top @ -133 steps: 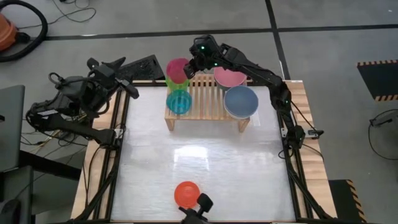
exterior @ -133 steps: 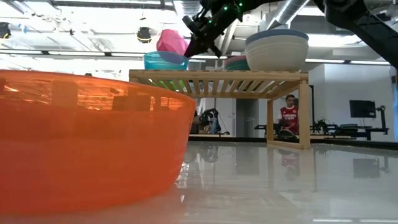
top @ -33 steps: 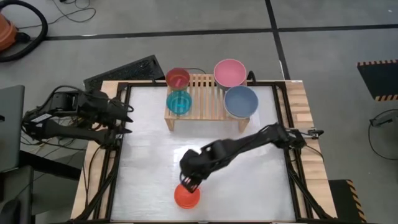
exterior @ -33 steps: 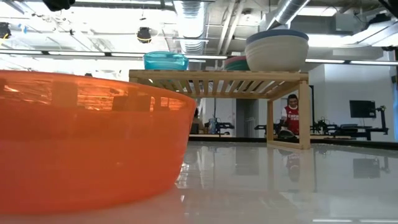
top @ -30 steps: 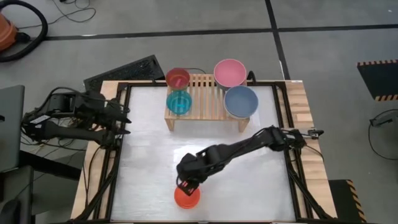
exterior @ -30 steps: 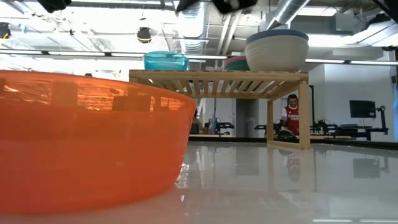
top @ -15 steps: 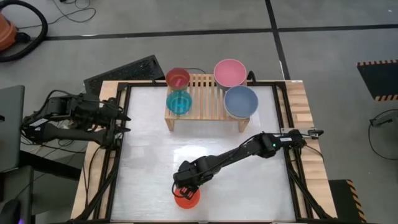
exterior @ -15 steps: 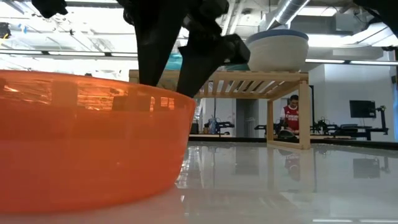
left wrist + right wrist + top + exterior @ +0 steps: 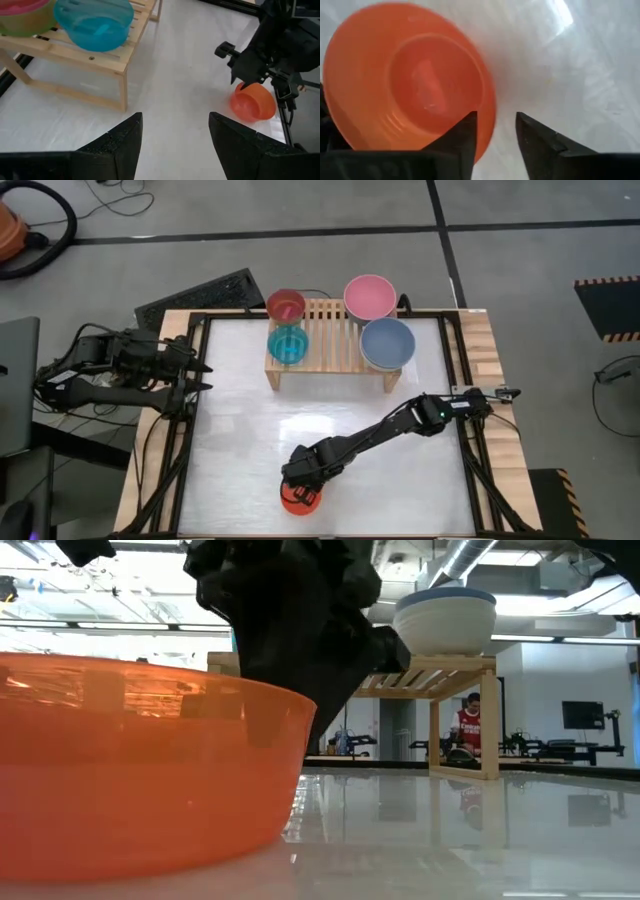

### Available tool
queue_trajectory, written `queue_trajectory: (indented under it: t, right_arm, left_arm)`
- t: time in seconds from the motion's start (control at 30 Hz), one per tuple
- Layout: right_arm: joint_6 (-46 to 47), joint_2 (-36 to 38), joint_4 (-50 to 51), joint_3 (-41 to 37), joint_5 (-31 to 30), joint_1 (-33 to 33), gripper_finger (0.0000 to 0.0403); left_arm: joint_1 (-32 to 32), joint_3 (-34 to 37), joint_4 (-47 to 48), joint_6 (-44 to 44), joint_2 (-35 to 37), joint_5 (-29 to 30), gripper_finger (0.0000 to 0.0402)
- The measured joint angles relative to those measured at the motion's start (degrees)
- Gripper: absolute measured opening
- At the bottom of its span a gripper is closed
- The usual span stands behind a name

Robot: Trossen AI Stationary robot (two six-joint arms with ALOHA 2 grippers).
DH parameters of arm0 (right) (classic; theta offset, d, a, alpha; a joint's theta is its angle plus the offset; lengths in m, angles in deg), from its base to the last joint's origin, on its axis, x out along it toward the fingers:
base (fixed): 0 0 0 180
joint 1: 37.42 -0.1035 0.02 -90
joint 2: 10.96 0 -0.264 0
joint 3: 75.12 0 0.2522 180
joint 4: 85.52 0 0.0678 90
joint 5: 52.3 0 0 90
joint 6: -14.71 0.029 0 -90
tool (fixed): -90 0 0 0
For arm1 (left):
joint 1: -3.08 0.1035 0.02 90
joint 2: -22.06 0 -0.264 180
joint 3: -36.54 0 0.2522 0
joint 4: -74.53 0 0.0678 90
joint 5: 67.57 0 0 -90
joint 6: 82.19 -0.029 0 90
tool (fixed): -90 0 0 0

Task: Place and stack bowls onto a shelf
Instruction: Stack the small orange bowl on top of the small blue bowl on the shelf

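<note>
Right gripper (image 9: 495,132) jaws straddle orange bowl (image 9: 410,75) rim, parted.

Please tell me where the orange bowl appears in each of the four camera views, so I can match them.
High view: orange bowl at the table's near edge, under the right gripper.
Low view: it fills the left foreground.
Left wrist view: at the right.
Right wrist view: it fills the upper left.
Shared landmark: the right gripper at its rim.
</note>
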Motion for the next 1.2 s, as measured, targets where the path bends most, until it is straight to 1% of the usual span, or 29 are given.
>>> queue_trajectory:
  t: [0.1, 0.2, 0.3, 0.5, 0.57, 0.67, 0.7, 0.73, 0.8, 0.87, 1.0, 1.13, 1.2]
  right_arm:
    - [0.8, 0.0, -1.2, -1.5, 0.4, -0.1, 0.0123]
    - [0.9, 0.0, -4.1, -3.5, 2.3, 0.1, 0.0076]
    - [1.0, 0.0, -4.4, -4.2, 3.2, 0.1, 0.0026]
    - [3.9, 0.0, -3.7, -3.6, 4.0, 0.1, 0.0024]
    - [3.9, 0.0, -1.6, -1.1, 5.3, 0.4, 0.0023]
    - [3.8, 0.0, 3.2, 5.7, 7.3, 1.1, 0.0023]
    - [3.7, 0.7, 3.7, 6.5, 7.9, 1.4, 0.0023]
    - [4.0, 3.2, 1.6, 4.7, 9.3, 2.0, 0.0023]
    - [5.2, 7.2, 0.4, 3.0, 10.7, 3.0, 0.0023]
    - [6.1, 11.9, -0.9, 3.4, 9.6, 4.6, 0.0023]
    - [4.8, 21.3, -4.9, 4.2, 1.7, 8.2, 0.0023]
    - [-2.4, 28.7, -12.4, 4.2, -8.1, 12.4, 0.0023]
    - [-7.1, 31.7, -17.2, 4.2, -11.6, 14.8, 0.0023]
  left_arm:
    - [0.0, 0.0, 0.0, 0.0, 0.0, 0.0, 0.0212]
    - [0.0, 0.0, 0.0, 0.1, 0.0, 0.0, 0.0212]
    - [0.0, 0.0, 0.0, 0.5, 0.0, 0.0, 0.0212]
    - [0.0, 0.0, 0.0, 0.5, 0.0, 0.0, 0.0212]
    - [0.0, 0.0, 0.0, 0.5, 0.0, 0.0, 0.0212]
    - [0.0, 0.0, 0.0, 0.5, 0.0, 0.0, 0.0212]
    - [0.0, 0.0, 0.0, 0.5, 0.0, 0.0, 0.0212]
    - [0.0, 0.0, 0.1, 0.5, 0.0, 0.0, 0.0212]
    - [0.0, 0.0, 0.0, 0.6, 0.0, 0.0, 0.0212]
    - [0.0, 0.0, 0.0, 1.4, 0.0, 0.0, 0.0212]
    - [0.0, 0.0, -0.1, 2.1, 0.0, 0.4, 0.0212]
    - [0.0, 0.0, -0.1, 4.1, 0.0, 2.6, 0.0212]
    - [0.0, 0.0, -0.2, 4.5, 0.0, 4.1, 0.0212]
